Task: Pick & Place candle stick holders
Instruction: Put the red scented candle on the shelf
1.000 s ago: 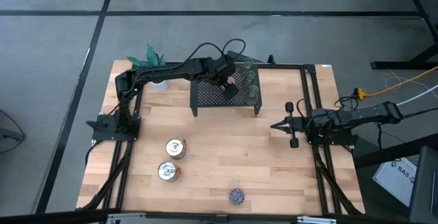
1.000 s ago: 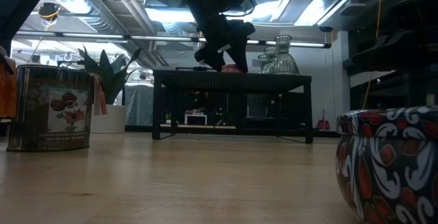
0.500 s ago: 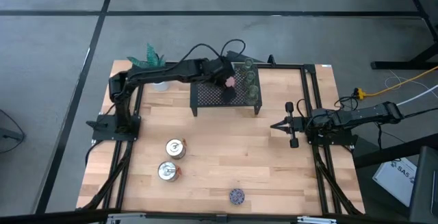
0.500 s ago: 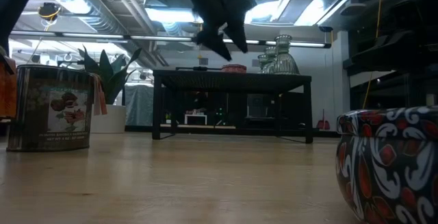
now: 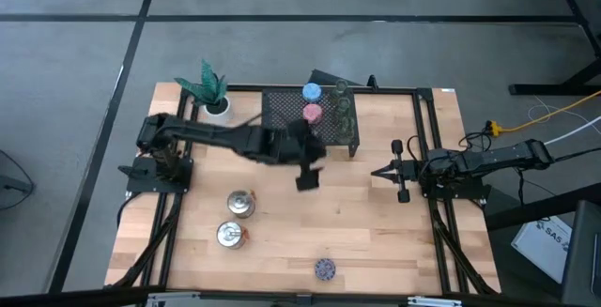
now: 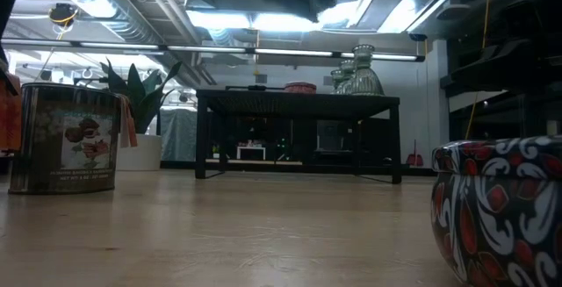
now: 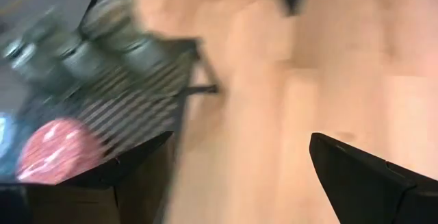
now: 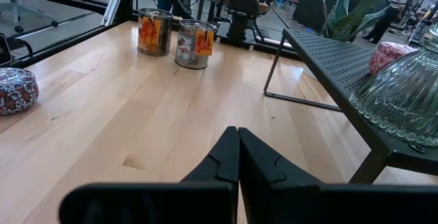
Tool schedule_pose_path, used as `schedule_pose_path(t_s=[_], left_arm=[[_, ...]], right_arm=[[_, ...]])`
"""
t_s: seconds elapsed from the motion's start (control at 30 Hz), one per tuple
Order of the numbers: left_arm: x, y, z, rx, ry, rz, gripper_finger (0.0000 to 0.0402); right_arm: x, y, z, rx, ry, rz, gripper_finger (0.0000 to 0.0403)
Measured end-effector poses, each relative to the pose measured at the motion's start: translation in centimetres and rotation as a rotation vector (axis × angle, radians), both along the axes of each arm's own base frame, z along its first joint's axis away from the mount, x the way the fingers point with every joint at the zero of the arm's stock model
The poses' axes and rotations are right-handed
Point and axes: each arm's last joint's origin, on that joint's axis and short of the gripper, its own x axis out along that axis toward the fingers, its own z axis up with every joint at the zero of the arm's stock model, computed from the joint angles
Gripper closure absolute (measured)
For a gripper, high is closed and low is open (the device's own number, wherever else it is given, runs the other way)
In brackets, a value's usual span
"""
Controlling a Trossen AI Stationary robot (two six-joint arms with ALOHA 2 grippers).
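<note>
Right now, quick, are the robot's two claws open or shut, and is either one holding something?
Left gripper: open, holding nothing, above the table in front of the black rack.
Right gripper: shut, holding nothing, waiting at the table's right side.

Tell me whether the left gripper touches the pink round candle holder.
Apart. The high view shows the left gripper over bare wood, clear of the pink holder on the black mesh rack.

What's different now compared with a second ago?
The left gripper, jaws open, has pulled back off the black mesh rack toward the table's middle, leaving the pink holder on the rack beside the blue holder. The right gripper, the silvery holders and the purple holder stayed put.
</note>
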Motion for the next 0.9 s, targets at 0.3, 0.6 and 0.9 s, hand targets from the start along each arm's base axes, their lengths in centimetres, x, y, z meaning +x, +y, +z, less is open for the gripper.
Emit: schedule_pose_path(t_s=[0.3,0.6,0.9], left_arm=[[-0.8,-8.5,0.0,-0.015,-0.088,-0.211,0.0066],[-3.9,-16.6,-4.3,-0.148,-0.145,-0.269,0.0066],[-6.5,-21.7,-7.6,-0.249,-0.347,-0.321,0.0066]], right_arm=[[0.0,0.0,0.0,0.000,0.000,0.000,0.0400],[0.0,0.0,0.0,0.000,0.000,0.000,0.0400],[0.0,0.0,0.0,0.000,0.000,0.000,0.0400]])
